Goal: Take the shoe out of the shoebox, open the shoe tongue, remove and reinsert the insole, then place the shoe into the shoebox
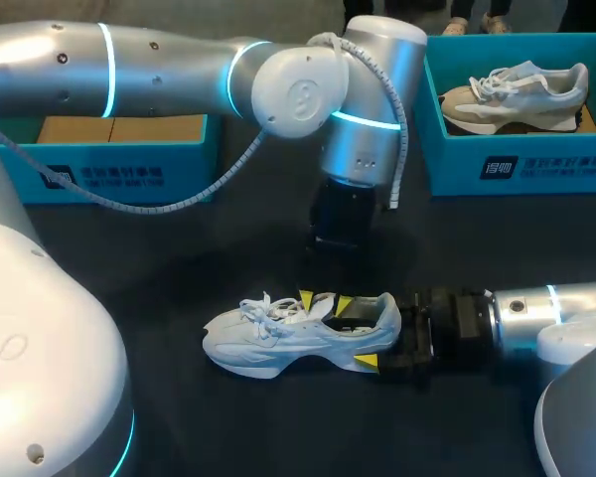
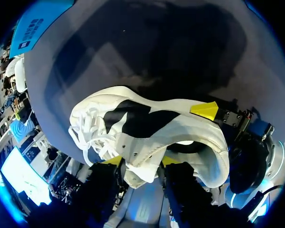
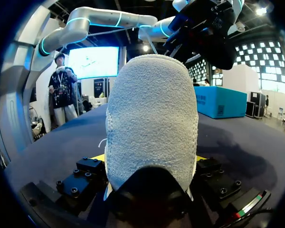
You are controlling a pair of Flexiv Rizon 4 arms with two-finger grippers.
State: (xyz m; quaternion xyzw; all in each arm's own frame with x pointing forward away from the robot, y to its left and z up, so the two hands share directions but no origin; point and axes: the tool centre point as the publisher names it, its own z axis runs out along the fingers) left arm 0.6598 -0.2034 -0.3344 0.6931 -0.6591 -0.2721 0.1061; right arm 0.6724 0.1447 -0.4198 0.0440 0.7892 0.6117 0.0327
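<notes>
A white lace-up shoe (image 1: 298,333) stands on its sole near the middle of the black table (image 1: 179,258), toe toward the robot's left and heel toward its right. It has loose white laces, a thick pale sole and a dark lining. The heel (image 3: 152,123) is covered in nubby white fabric. The right gripper (image 1: 377,338) comes in low from the right and pinches the heel between its 2 yellow-tipped fingers (image 1: 366,361), 1 on each side. The left gripper (image 1: 325,301) hangs straight down at the far rim of the shoe's opening; it is partly open. At the table's far left sits a blue shoebox (image 1: 109,164). At the far right, a second blue box (image 1: 517,164) holds a beige shoe (image 1: 512,94).
</notes>
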